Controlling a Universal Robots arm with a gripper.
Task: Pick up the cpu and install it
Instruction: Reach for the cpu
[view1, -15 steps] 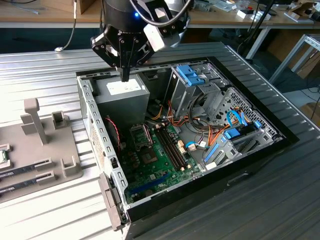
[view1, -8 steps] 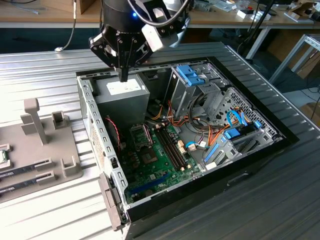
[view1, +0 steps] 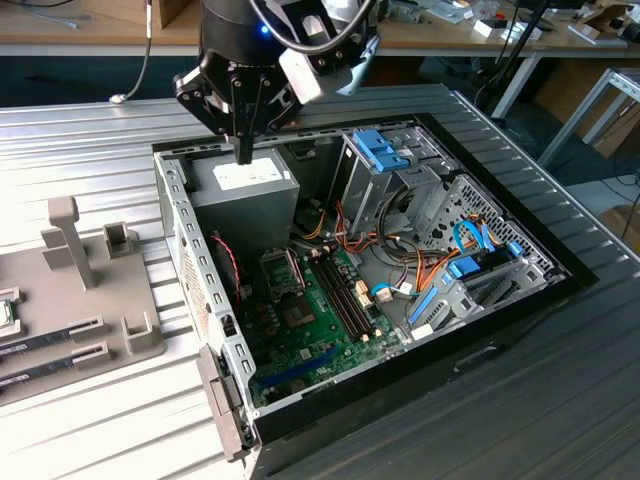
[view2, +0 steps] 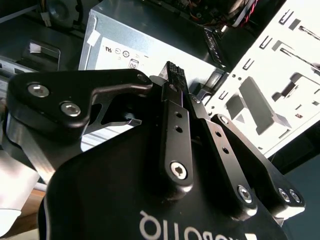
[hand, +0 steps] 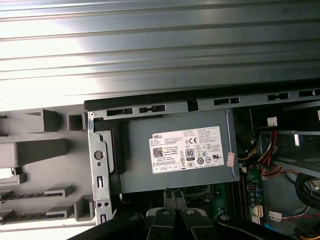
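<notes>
Nothing of the job looked done: the gripper (view1: 243, 152) hovered over the power supply (view1: 245, 190) with its jaws together and empty, while the cpu (view1: 5, 312) apparently lay on the grey tray (view1: 130, 345) at the exterior view's left edge. That view also took in the board's socket (view1: 283, 270), seemingly unfilled; the second wrist view gave the closed fingertips (view2: 175, 75) close up.

Exterior view: fixture tray (view1: 40, 290) at the exterior view's left runs off the frame edge. The cpu (view1: 5, 312) on it shows as a sliver. Arm (view1: 240, 40) is cut off at the top. Second wrist view: gripper (view2: 175, 71) body hides much of the power supply (view2: 160, 30).
</notes>
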